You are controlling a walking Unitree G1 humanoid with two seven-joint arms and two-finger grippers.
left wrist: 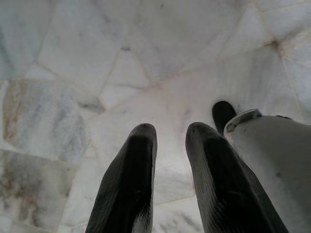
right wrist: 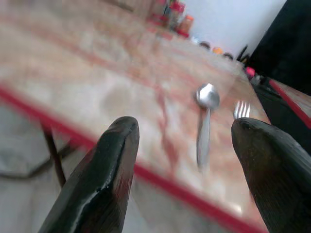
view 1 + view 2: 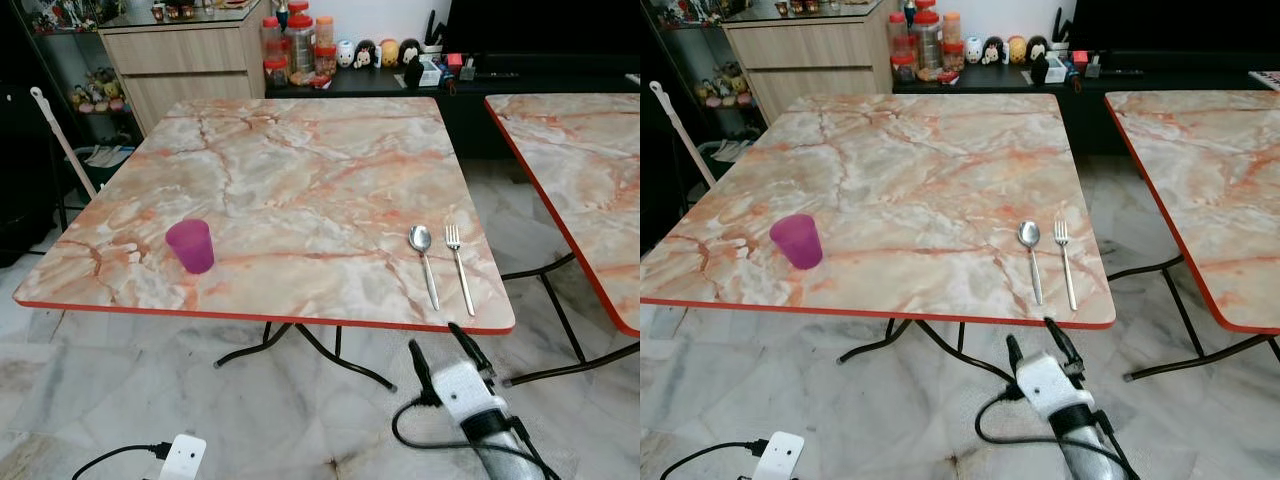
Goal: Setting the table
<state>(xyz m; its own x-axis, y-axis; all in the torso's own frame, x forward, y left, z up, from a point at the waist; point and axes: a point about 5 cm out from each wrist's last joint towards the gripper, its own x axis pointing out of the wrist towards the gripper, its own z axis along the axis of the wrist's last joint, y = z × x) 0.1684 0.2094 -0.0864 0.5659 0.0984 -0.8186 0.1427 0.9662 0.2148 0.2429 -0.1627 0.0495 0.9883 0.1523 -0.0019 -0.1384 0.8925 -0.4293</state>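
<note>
A marble-patterned table with a red edge stands before me. A purple cup stands upright near its front left corner. A spoon and a fork lie side by side near the front right corner. My right gripper hangs open and empty just above the table edge, in front of the cutlery. From the right wrist, the spoon and fork lie ahead between the spread fingers. My left gripper hangs idle over the floor, fingers nearly together, holding nothing.
A second marble table stands to the right across a narrow gap. My white left gripper with a black cable hangs over the tiled floor at front left. Jars and a wooden cabinet stand behind; a mop handle leans at left.
</note>
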